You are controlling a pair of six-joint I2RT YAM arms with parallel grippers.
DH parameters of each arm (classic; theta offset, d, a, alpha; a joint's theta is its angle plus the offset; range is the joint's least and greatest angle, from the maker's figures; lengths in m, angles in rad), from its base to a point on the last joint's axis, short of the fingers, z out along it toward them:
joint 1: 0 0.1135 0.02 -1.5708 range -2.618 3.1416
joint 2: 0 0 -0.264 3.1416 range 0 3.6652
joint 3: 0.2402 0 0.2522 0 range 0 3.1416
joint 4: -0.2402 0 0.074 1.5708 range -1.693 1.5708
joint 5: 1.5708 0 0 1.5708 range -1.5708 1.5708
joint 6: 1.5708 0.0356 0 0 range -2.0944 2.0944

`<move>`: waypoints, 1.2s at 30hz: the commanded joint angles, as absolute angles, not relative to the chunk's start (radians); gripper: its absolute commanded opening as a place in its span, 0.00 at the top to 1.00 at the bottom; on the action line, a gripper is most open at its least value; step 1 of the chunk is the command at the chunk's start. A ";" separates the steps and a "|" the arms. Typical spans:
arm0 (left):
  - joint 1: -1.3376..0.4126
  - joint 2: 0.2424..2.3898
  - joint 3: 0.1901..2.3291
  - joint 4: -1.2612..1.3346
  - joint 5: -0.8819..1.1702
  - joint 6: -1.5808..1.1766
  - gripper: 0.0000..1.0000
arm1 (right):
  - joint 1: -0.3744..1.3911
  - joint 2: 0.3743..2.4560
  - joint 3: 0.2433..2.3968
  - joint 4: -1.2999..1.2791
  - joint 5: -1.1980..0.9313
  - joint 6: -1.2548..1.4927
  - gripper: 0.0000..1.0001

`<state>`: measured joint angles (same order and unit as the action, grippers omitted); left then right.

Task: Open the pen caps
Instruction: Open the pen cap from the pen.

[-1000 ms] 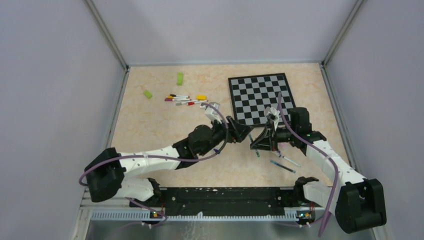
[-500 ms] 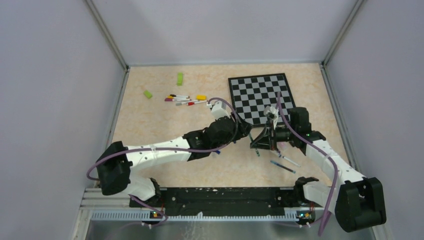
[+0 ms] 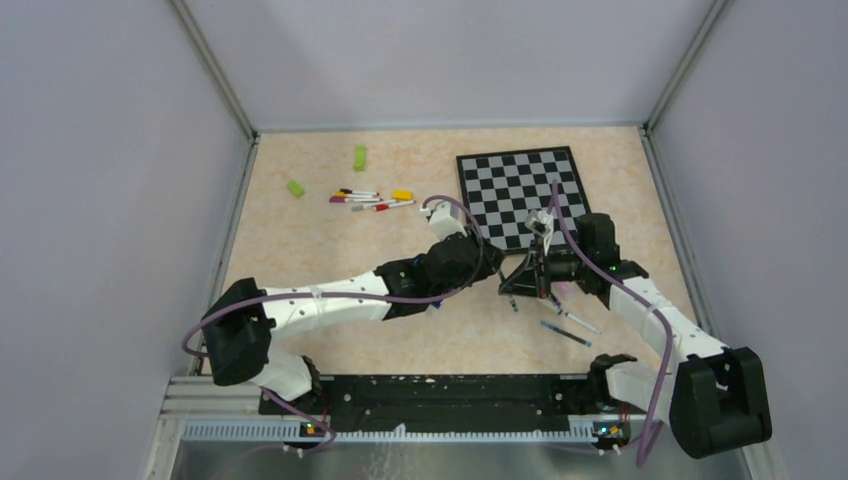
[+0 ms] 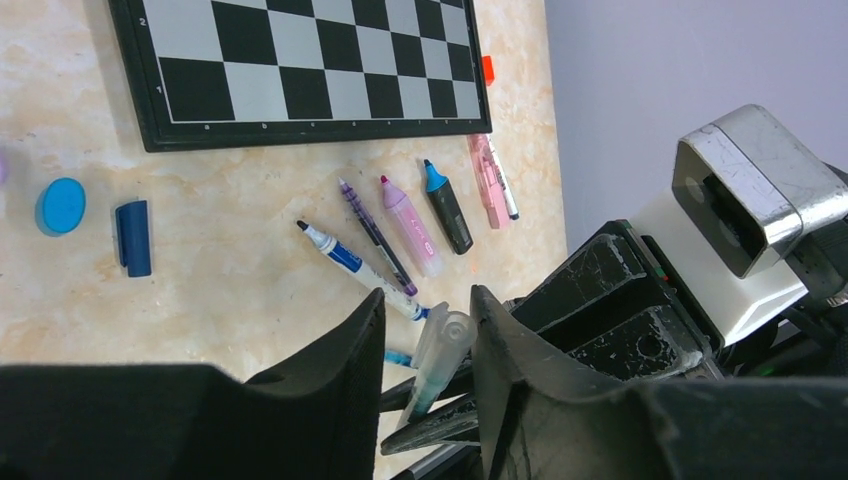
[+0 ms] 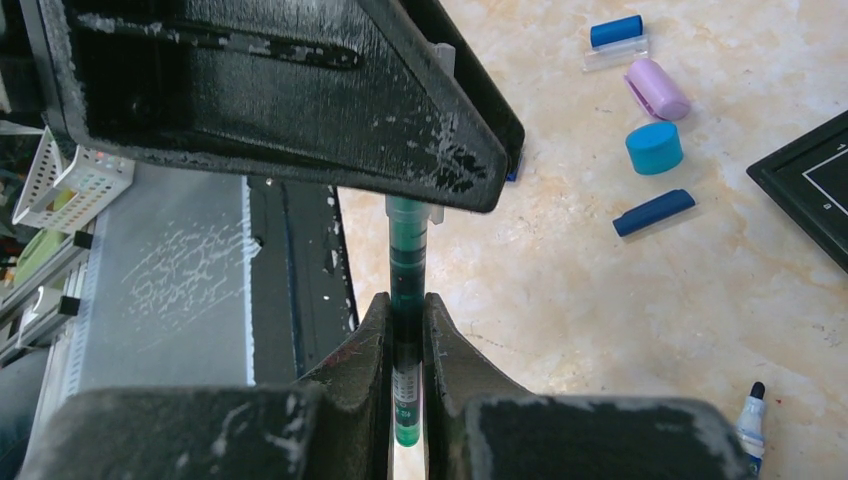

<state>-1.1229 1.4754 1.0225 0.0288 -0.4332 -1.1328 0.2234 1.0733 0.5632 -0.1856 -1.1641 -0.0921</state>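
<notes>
Left gripper (image 4: 427,296): in your top view its fingertips vanish beneath the wrist. The right wrist view gives you one black finger (image 5: 300,90) of this gripper, cut off by the frame and covering the pen's far end. Jaws half spread, straddling the clear cap (image 4: 441,345) of the green pen (image 5: 407,240). A gap shows on one side of the cap; you cannot tell whether the other finger touches it.

Right gripper (image 5: 405,310): fingers (image 5: 366,360) pressed tight on the green pen's barrel, the pen running out between them toward the left gripper.

Chessboard (image 3: 520,194): beyond both grippers, its near edge close to them.

Loose pens (image 4: 410,228): several with bare tips, side by side between the chessboard and the grippers. A second cluster (image 3: 368,200) sits well apart to the left; its caps are too small to read.

Loose pen caps (image 5: 654,148): blue, lilac, cyan and dark blue, on the table (image 5: 600,300) near the chessboard's corner, apart from both grippers.
</notes>
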 commanded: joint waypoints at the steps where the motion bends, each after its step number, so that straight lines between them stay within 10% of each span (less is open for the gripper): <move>1: -1.132 1.497 1.071 0.020 -0.410 -1.140 0.63 | 0.245 1.082 0.595 -0.145 -1.149 -0.086 1.00; 10: -1.133 1.506 1.090 0.024 -0.415 -1.078 1.00 | 0.255 1.083 0.600 -0.166 -1.140 -0.105 1.00; 23: -1.011 1.305 0.997 0.244 -0.767 -1.097 1.00 | 0.278 1.081 0.623 -0.294 -1.110 -0.282 1.00; 36: -0.893 1.056 0.706 0.423 -0.501 -0.786 1.00 | 0.251 1.050 0.732 -0.534 -0.919 -0.576 1.00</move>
